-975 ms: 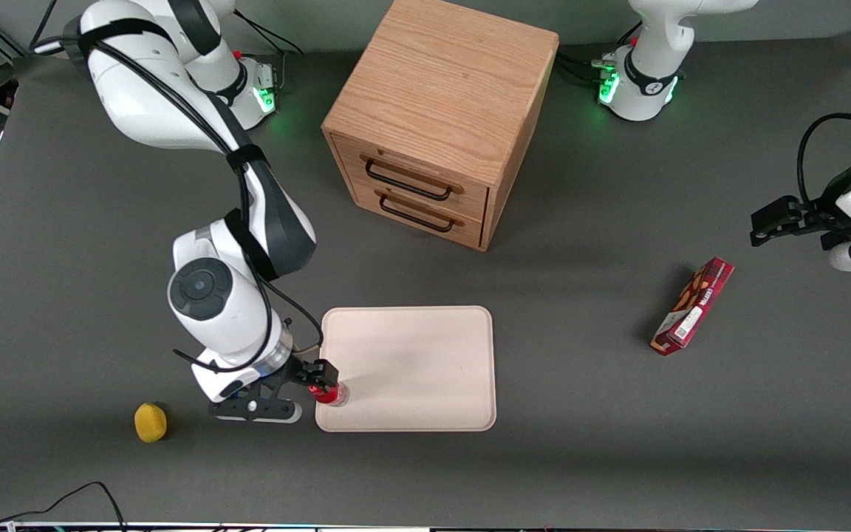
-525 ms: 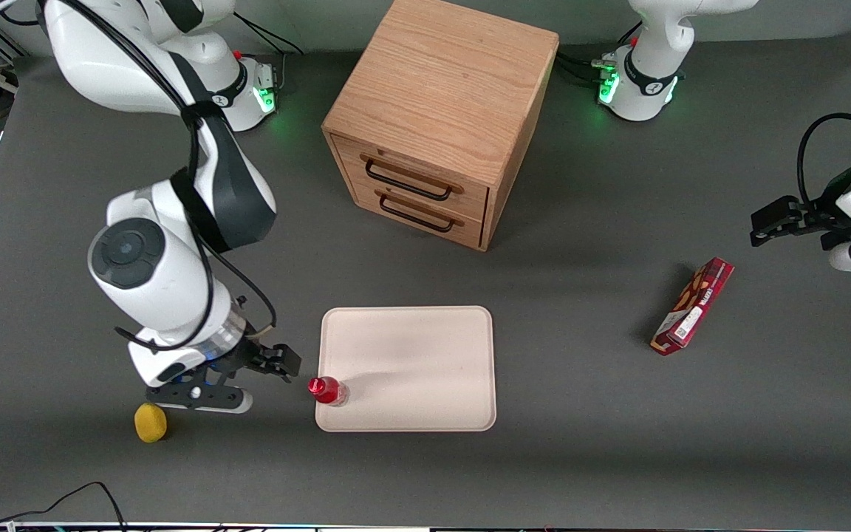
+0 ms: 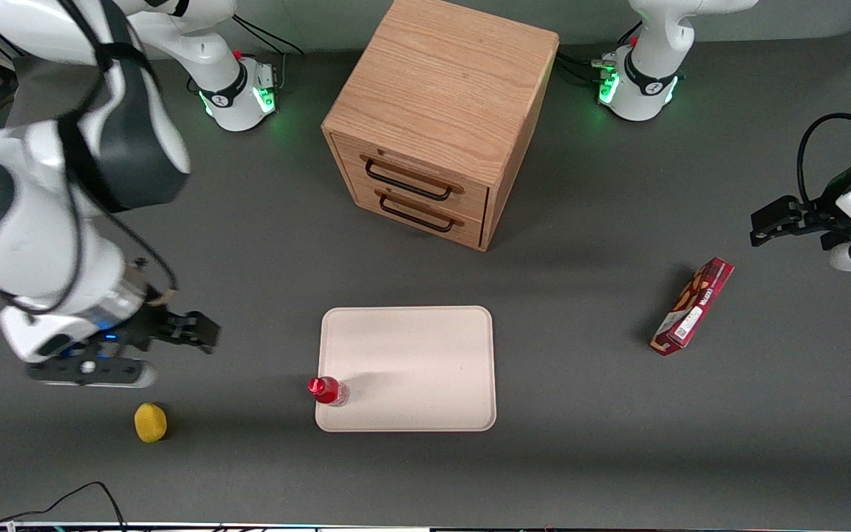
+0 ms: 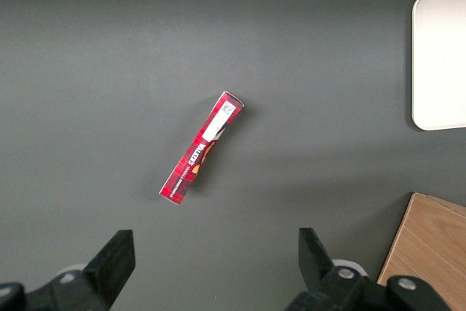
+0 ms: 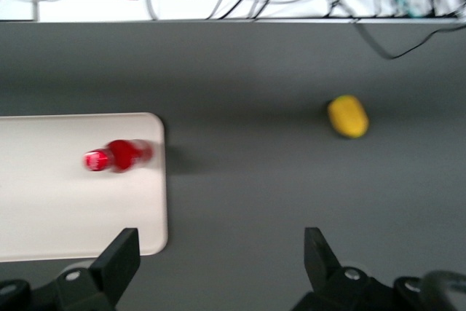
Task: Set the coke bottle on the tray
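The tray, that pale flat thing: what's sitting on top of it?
Only the coke bottle, standing upright at the tray's edge nearest the working arm. The rest of the tray is bare, and nothing covers it. The open gripper is off toward the working arm's end.

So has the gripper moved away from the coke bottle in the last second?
Yes. The open gripper left the coke bottle standing on the tray and pulled off toward the working arm's end.

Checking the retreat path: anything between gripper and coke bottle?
Nothing. In the front view only bare table separates the open gripper from the coke bottle standing on the tray.
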`<state>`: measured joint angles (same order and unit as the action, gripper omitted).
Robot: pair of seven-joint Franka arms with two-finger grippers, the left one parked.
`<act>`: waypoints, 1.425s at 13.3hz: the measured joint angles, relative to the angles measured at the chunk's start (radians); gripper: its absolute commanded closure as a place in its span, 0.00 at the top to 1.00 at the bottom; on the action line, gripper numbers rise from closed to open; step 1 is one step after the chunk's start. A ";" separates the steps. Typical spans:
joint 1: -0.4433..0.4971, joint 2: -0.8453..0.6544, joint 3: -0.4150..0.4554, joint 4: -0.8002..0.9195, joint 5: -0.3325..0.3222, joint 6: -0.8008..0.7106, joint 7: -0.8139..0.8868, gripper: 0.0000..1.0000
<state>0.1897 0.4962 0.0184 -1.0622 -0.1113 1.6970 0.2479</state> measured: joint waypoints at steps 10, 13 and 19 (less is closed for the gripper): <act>-0.228 -0.423 -0.005 -0.318 0.104 -0.062 -0.249 1.00; -0.231 -0.498 -0.028 -0.383 0.104 -0.071 -0.259 1.00; -0.239 -0.507 -0.054 -0.412 0.105 -0.086 -0.295 1.00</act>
<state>-0.0489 -0.0108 -0.0356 -1.4742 -0.0068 1.6107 -0.0476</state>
